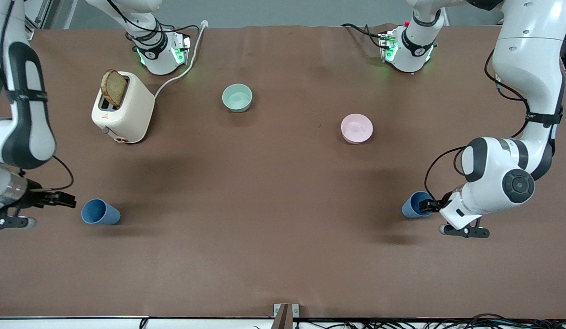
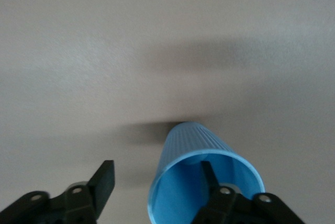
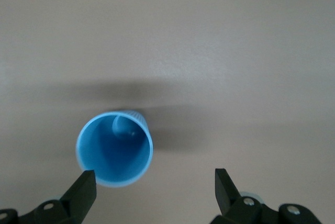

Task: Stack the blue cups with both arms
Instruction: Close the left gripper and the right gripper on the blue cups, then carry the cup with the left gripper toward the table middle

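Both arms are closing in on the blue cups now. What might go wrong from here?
1. The left gripper straddles one wall of its blue cup: one finger is inside the mouth, the other outside. Such a rim pinch may let the cup tilt or slip when lifted.
2. The right gripper has open jaws, and the other blue cup sits off-centre, close to one finger. Advancing could knock it over instead of enclosing it.

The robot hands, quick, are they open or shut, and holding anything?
Left hand: open, one finger inside a blue cup, one outside; not shut on it.
Right hand: open, holding nothing, by the other blue cup.
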Controlling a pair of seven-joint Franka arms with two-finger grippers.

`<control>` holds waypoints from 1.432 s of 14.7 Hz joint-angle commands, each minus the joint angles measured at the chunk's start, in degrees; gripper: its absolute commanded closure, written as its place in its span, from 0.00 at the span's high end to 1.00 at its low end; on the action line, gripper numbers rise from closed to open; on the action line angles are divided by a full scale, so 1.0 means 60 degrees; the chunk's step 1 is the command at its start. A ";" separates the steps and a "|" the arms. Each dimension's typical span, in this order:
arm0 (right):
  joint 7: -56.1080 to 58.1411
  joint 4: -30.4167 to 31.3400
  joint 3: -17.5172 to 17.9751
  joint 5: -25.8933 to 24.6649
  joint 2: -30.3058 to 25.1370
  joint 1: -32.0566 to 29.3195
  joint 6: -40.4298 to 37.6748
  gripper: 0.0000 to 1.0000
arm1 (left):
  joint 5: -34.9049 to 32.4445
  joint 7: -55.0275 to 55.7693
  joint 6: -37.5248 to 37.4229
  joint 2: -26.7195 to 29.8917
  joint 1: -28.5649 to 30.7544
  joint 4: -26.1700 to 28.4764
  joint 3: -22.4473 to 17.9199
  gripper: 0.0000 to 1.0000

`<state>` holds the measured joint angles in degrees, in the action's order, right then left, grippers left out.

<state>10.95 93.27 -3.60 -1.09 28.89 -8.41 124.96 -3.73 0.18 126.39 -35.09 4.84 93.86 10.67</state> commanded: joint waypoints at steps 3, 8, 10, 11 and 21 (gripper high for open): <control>0.0094 0.0275 0.0117 -0.0024 0.0575 -0.0049 0.0677 1.00 | -0.0155 -0.0103 0.0088 0.0077 -0.0001 0.0309 0.0052 0.30; 0.0079 0.0304 0.0175 -0.0009 0.1087 -0.0049 0.0925 0.92 | -0.0155 0.0027 0.0015 0.0383 -0.0074 0.0206 0.0270 0.00; 0.0079 0.0290 0.0350 -0.0009 0.1146 -0.0122 0.0941 0.70 | -0.0140 0.0217 -0.0145 0.0778 -0.0103 0.0192 0.0709 0.00; 0.0079 0.0275 0.0394 -0.0009 0.1161 -0.0123 0.0955 0.57 | -0.0140 0.0523 -0.0407 0.0954 -0.0132 0.0163 0.1016 0.00; 0.0079 -0.0734 0.0365 0.1163 0.0855 -0.0050 0.0285 0.01 | -0.0403 0.8021 -0.0850 -0.0418 -0.3732 -0.1710 0.2015 0.00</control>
<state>10.97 90.02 -2.00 5.50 36.25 -8.61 130.06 -4.15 42.34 121.59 -32.81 -14.03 88.99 23.50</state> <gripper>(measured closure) 0.965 0.956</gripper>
